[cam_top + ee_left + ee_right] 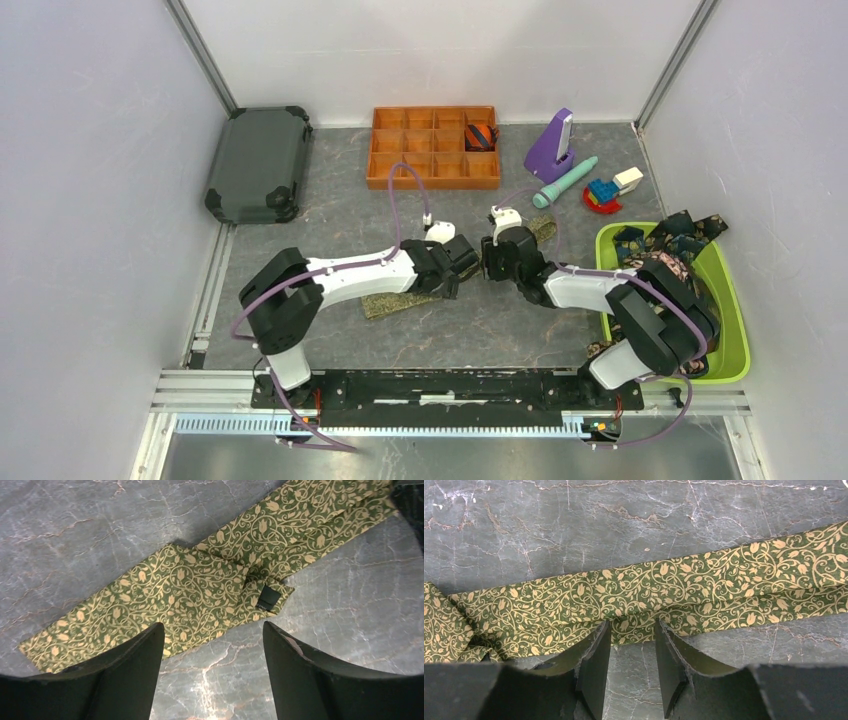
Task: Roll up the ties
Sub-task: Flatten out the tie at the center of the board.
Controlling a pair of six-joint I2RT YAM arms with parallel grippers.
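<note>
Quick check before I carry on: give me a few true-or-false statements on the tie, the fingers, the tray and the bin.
1. The green tie lies unrolled on the table. True.
2. The left fingers are shut on it. False: they stand wide apart, gripping nothing.
3. A rolled tie sits in the orange tray. True.
4. The bin is empty. False: dark ties lie in it.
</note>
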